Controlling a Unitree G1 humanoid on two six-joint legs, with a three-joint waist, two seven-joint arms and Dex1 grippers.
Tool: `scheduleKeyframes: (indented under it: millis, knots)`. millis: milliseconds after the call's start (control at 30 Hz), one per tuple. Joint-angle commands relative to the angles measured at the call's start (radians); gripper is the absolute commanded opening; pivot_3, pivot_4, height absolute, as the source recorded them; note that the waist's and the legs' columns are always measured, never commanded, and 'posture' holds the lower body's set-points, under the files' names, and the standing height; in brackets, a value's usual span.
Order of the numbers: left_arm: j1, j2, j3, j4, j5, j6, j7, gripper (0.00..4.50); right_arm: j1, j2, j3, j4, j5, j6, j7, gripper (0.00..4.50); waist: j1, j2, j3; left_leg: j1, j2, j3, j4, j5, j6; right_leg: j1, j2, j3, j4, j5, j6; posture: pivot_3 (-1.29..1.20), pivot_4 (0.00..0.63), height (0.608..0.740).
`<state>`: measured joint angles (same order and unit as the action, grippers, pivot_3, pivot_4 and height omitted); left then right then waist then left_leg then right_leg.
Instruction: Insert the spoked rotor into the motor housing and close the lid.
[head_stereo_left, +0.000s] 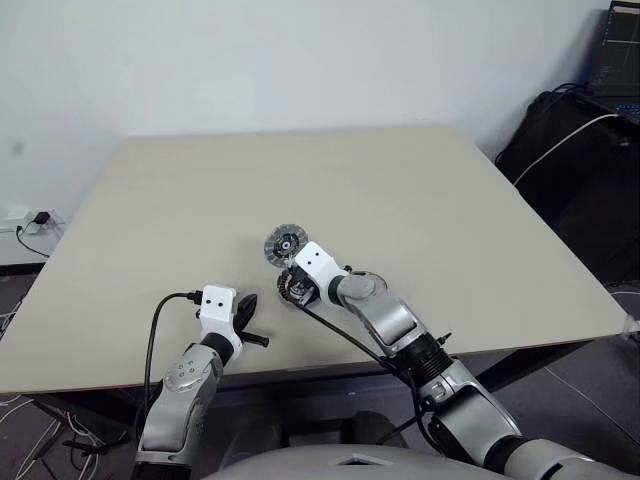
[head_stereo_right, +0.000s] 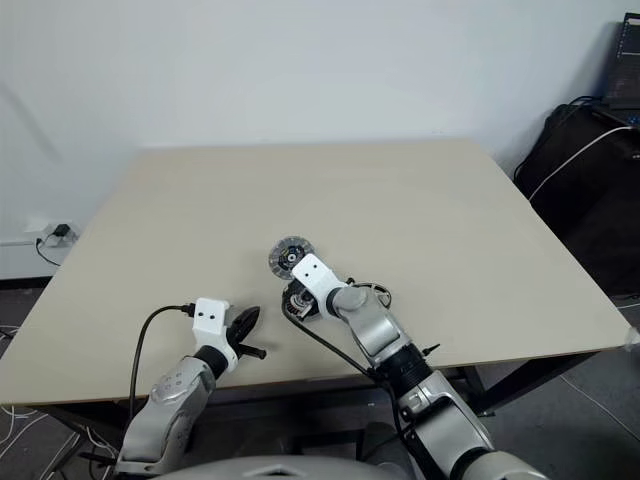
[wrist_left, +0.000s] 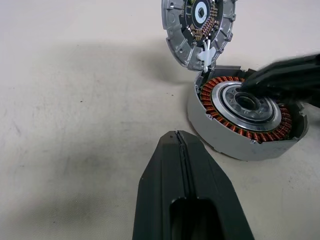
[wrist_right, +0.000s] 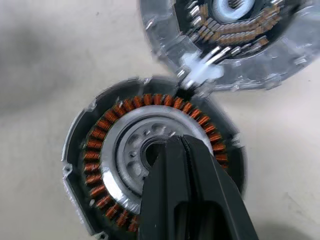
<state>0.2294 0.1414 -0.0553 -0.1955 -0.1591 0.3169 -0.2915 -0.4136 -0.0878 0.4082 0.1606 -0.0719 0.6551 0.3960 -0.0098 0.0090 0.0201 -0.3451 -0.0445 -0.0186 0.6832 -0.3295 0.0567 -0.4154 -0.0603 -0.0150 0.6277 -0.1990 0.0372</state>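
Housing (wrist_right: 150, 165) with copper windings sits near your surface's (head_stereo_left: 450, 220) front edge, lid (wrist_left: 199, 30) hinged open behind it. Your right pincer (wrist_right: 175, 145), fingers together, rests at its hub; left pincer (wrist_left: 177, 137) also together, nearby

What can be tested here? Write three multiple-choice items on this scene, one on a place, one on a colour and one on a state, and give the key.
1. Where is the lid?
A. Closed on the motor housing
B. Off the housing, at its far edge
C. In the left gripper

2. What colour are the housing's windings?
A. Blue
B. Green
C. Coppery orange

3. How are the right gripper's fingers?
A. Shut, over the housing's centre
B. Wide open
C. Shut on the lid

Key:
1 B: the lid sits beside the uncovered motor housing.
2 C: the windings are coppery orange.
3 A: the right gripper has its fingers pressed together above the centre.
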Motion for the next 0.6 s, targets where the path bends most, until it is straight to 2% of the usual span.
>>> scheduleKeyframes:
  millis: [33, 133, 400, 500, 533, 600]
  knots:
    - [-0.01, 0.0, -0.005, -0.02, -0.001, -0.016, -0.002, 0.0, 0.013, -0.006, -0.102, -0.145, 0.048, -0.026, -0.01, 0.03, 0.0, 0.0, 0.0, 0.0, 0.0, 0.0, 0.0, 0.0, 0.0, 0.0, 0.0, 0.0, 0.0, 0.0, 0.0, 0.0, 0.0, 0.74]
    - [-0.009, 0.002, -0.007, -0.018, 0.001, -0.014, -0.002, 0.0, 0.083, -0.058, -0.225, -0.276, 0.094, 0.015, -0.017, 0.58, 0.004, 0.0, 0.0, -0.001, -0.001, -0.001, 0.0, 0.0, 0.0, 0.0, 0.0, -0.001, -0.001, 0.0, 0.001, 0.0, 0.0, 0.74]
    - [-0.02, 0.008, -0.014, -0.007, 0.0, -0.009, -0.01, 0.0, 0.264, -0.152, -0.424, -0.456, 0.165, 0.154, -0.048, 3.23, 0.014, 0.001, 0.0, -0.001, 0.0, -0.001, 0.0, 0.001, 0.004, 0.002, 0.0, -0.001, -0.001, 0.0, 0.0, 0.0, 0.0, 0.74]
    - [-0.027, 0.014, -0.015, -0.002, -0.002, -0.006, -0.016, 0.0, 0.324, -0.112, -0.519, -0.507, 0.217, 0.264, -0.095, 4.25, 0.017, 0.001, 0.001, -0.002, 0.0, -0.001, 0.0, 0.001, 0.004, 0.002, 0.0, -0.001, 0.0, -0.003, -0.004, 0.0, 0.0, 0.74]
    - [-0.028, 0.015, -0.015, 0.0, -0.003, -0.006, -0.018, 0.0, 0.33, -0.093, -0.546, -0.518, 0.237, 0.298, -0.107, 4.45, 0.016, 0.001, 0.001, -0.002, 0.001, 0.0, 0.0, 0.001, 0.005, 0.002, 0.0, -0.001, 0.0, -0.003, -0.004, 0.0, 0.0, 0.74]
    - [-0.032, 0.016, -0.015, 0.003, -0.003, -0.004, -0.021, 0.0, 0.332, -0.042, -0.609, -0.535, 0.285, 0.359, -0.13, 4.45, 0.015, 0.002, 0.001, -0.002, 0.001, 0.0, 0.0, 0.001, 0.004, 0.002, 0.0, 0.0, 0.0, -0.003, -0.004, 0.0, 0.0, 0.74]
